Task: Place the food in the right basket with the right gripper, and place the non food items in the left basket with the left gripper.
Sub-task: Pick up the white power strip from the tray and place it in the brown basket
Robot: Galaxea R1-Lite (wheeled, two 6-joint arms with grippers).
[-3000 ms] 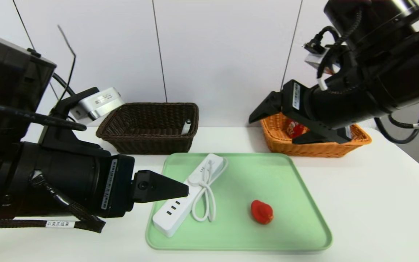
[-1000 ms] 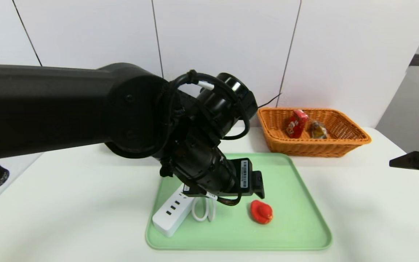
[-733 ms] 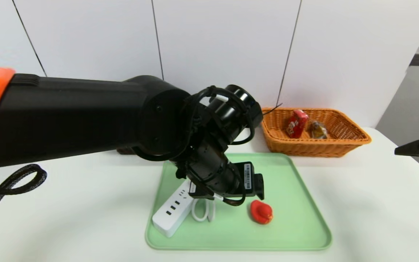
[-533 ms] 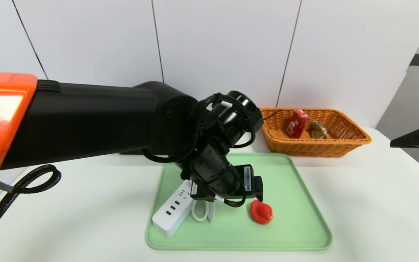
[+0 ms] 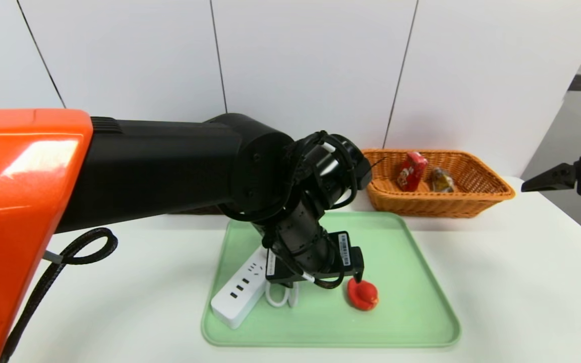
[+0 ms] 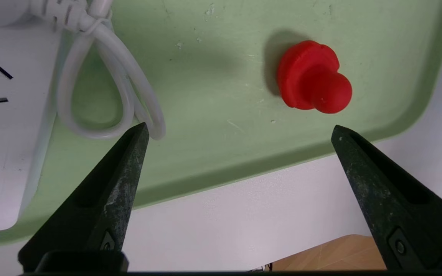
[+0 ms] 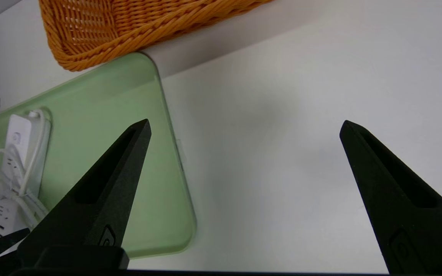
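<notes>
On the white table (image 5: 497, 282) before you, the green tray (image 5: 411, 307) holds two things: the long white power strip (image 5: 237, 297) with its looped cord lying along the tray's left side, and the small red rubber duck (image 5: 362, 294) near the middle, apart from the cord. Your left gripper (image 6: 240, 130) hangs tilted downward over the tray, jaws spread wide and holding nothing; in the left wrist view the duck sits beyond and between the two fingertips (image 6: 138, 134), nearer one than the other, untouched. At the back right, the orange wicker basket (image 5: 492, 194) holds the red drink carton (image 5: 411, 171), leaning upright, and just beside it the packet of dark brown snack (image 5: 441, 180). The dark brown basket is almost wholly hidden behind your left arm, and you cannot see what lies in it. Your right gripper (image 5: 535, 184) hovers at the table's right edge, jaws equally wide and empty, well apart from the tray.
</notes>
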